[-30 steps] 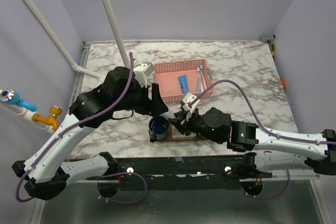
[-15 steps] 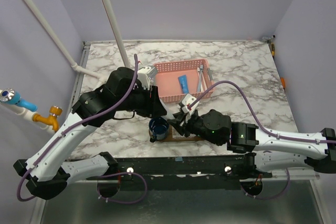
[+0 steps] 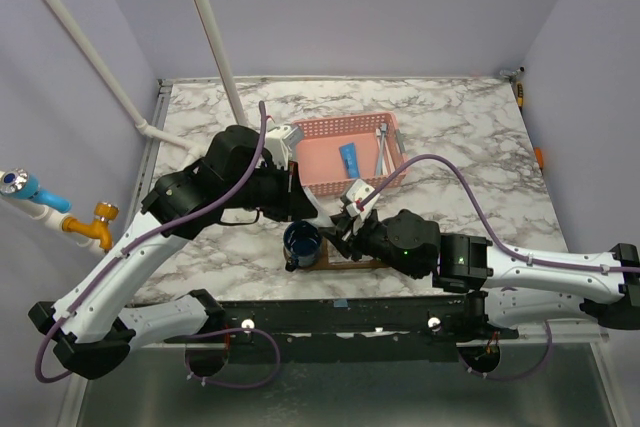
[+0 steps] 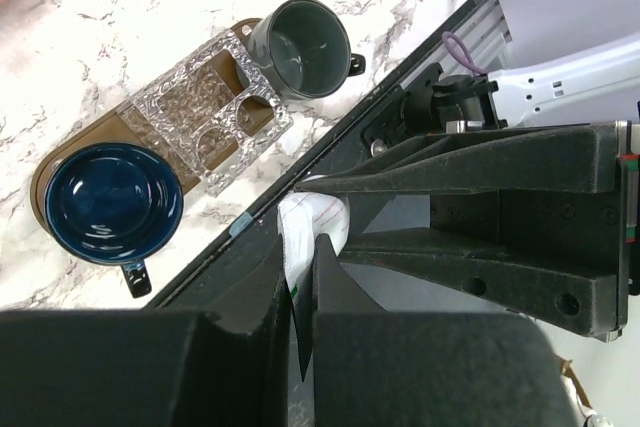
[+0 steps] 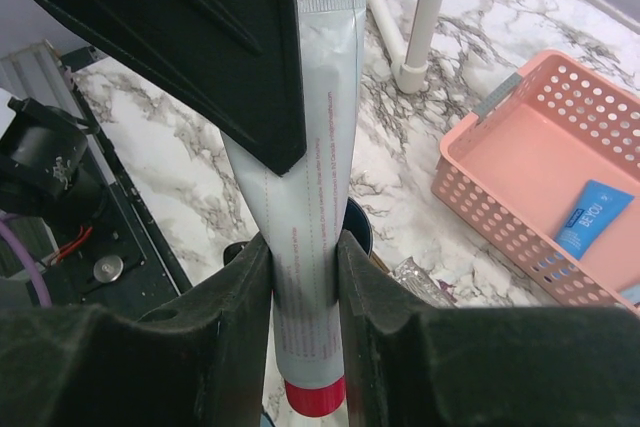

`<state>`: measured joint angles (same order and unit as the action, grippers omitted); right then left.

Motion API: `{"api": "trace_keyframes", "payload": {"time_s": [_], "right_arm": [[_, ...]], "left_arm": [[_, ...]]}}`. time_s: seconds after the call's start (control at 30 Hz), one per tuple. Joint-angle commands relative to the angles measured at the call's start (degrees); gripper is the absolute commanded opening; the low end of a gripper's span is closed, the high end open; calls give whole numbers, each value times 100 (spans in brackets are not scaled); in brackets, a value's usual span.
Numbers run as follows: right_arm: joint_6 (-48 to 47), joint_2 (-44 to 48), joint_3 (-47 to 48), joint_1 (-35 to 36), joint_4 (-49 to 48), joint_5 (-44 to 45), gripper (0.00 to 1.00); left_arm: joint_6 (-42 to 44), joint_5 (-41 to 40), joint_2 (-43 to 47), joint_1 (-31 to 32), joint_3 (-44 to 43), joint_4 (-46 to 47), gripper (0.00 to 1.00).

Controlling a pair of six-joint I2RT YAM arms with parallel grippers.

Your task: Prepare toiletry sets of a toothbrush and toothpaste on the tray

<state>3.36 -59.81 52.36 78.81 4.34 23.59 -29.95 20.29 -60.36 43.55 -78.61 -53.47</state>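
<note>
The tube (image 5: 310,197), pale with a red cap, is held at both ends at once. The right fingers (image 5: 235,347) pinch it just above the cap. The left fingers (image 4: 328,282) are pressed together on its flat crimped tail, which shows as a white sliver between them. Its long axis therefore runs straight from one arm to the other, cap toward the right wrist and tail toward the left, and it hangs in the air touching nothing else. This looks like a handover caught midway, with neither side free to move until the other lets go. The tray (image 4: 105,132) lies on the table close to the near edge, below and ahead of the left fingers. It carries a blue cup (image 4: 113,202), a grey cup (image 4: 305,37) and a clear embossed holder (image 4: 210,112) between them. From above, both arms meet right over it, so either could lower the tube. Whoever keeps it must swing the long axis down toward the board. A blue tube (image 5: 588,217) and the brushes (image 3: 383,152) are in the pink basket (image 5: 480,197) beyond the tray.
</note>
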Motion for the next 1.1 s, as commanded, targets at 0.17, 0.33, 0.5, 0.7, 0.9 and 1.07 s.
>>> {"api": "trace_keyframes", "payload": {"time_s": [0.17, 0.33, 0.5, 0.7, 0.9, 1.07], "right_arm": [[59, 10, 134, 70, -113, 245, 46], [152, 198, 14, 73, -26, 349, 61], [311, 344, 78, 74, 347, 483, 63], [749, 352, 183, 72, 820, 1301, 63], [1471, 199, 477, 68, 1536, 2395, 64], [1931, 187, 715, -28, 2113, 2900, 70]], "left_arm": [[36, 63, 144, -75, 184, 232, 0], [90, -127, 200, -75, 180, 193, 0], [155, -233, 182, -66, 210, 159, 0], [261, -941, 111, 237, 44, -63, 0], [322, -2134, -122, 1045, -437, -415, 0], [357, -2394, -230, 1349, -549, -423, 0]]}}
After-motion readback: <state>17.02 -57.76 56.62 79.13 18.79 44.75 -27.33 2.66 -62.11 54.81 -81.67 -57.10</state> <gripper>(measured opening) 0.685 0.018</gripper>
